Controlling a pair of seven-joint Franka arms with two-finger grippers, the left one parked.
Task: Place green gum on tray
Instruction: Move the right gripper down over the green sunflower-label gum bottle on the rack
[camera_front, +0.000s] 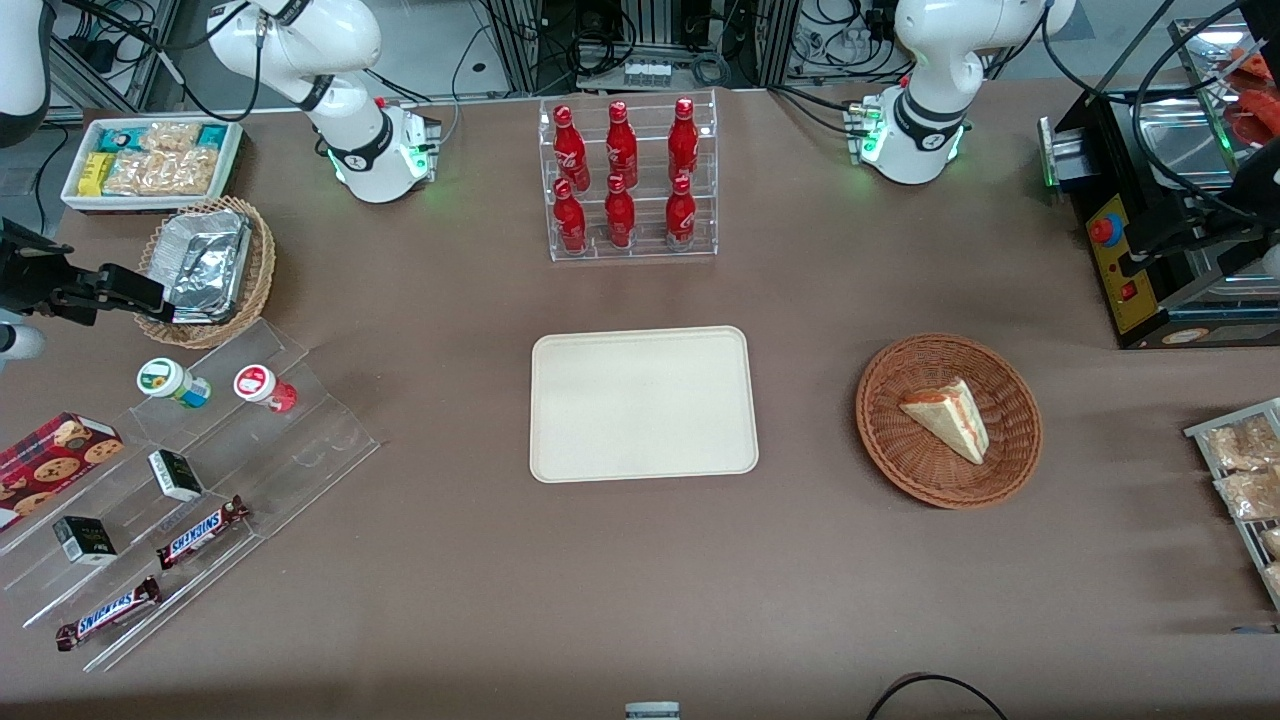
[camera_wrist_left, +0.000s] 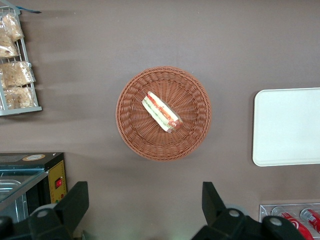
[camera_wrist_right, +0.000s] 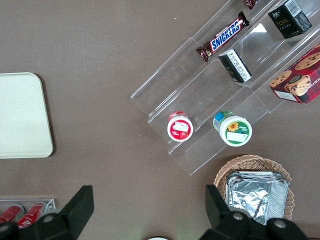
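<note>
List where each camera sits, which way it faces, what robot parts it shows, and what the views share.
Front view: high over the table's front edge, looking down at the tray; both arm bases show, and the working arm's hand above the foil basket.
Right wrist view: looks straight down on the green gum and red bottle; the open hand shows.
Left wrist view: looks straight down on the sandwich basket; the parked fingers show.
Shared: every view shows the tray.

The front view looks down from high up on the whole brown tabletop (camera_front: 640, 560). The right wrist view looks straight down past the gripper (camera_wrist_right: 145, 212) at the clear step shelf (camera_wrist_right: 225, 85). The left wrist view looks down on the sandwich basket (camera_wrist_left: 164, 113). All three share the cream tray (camera_front: 643, 404).
</note>
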